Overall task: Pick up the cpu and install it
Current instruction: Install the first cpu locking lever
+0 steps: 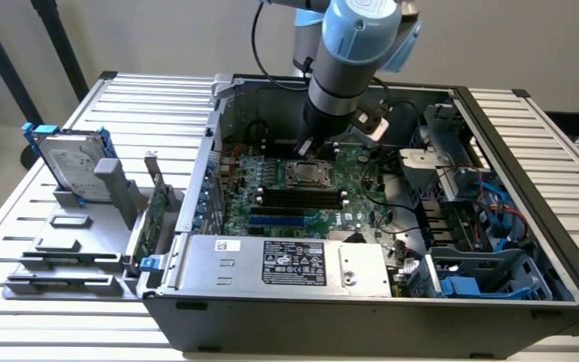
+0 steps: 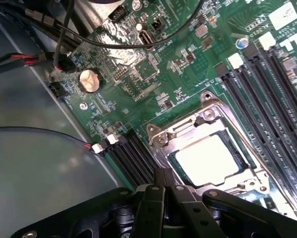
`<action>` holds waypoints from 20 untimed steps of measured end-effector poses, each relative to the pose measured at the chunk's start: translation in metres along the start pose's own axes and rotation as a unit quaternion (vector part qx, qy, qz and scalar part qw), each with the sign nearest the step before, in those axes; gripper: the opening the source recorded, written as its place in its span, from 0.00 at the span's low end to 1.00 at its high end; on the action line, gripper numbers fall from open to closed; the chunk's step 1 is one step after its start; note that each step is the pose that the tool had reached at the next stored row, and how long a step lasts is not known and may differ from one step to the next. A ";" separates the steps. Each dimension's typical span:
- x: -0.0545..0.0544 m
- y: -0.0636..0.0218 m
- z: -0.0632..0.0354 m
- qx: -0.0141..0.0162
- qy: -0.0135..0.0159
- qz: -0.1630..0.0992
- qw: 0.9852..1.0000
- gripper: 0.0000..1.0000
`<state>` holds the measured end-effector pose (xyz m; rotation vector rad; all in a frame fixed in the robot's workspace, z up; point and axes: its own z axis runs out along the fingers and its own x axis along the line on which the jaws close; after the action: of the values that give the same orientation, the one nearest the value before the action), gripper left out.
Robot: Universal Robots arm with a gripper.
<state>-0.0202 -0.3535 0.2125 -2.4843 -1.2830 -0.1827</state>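
Note:
The cpu (image 2: 208, 157), a flat square chip with a pale silver top, lies inside the metal socket frame (image 2: 208, 116) on the green motherboard. In the exterior view the cpu (image 1: 310, 174) sits mid-board, just in front of the arm's tip. My gripper (image 2: 163, 174) is shut, its black fingers pressed together with nothing between them, the tips just at the socket's edge beside the chip. In the exterior view the gripper (image 1: 304, 148) hangs low inside the open computer case, just behind the socket.
Black memory slots (image 2: 267, 99) run beside the socket, and black cables (image 2: 64, 44) cross the board near a coin battery (image 2: 89, 80). A grey labelled power supply box (image 1: 289, 264) sits at the case front. Outside, a hard drive (image 1: 71, 162) with blue brackets stands in a grey holder.

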 end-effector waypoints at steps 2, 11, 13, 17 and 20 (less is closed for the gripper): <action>-0.004 -0.0030 -0.0025 0.000 0.000 0.000 1.000 0.11; -0.026 -0.0096 -0.0157 0.000 0.000 0.000 1.000 0.11; -0.030 -0.0093 -0.0199 0.000 0.000 0.000 1.000 0.11; -0.039 -0.0082 -0.0290 0.000 0.000 0.000 1.000 0.11; -0.046 -0.0064 -0.0363 0.000 0.000 0.000 1.000 0.11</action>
<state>-0.0505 -0.3979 0.2359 -2.4844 -1.2829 -0.1825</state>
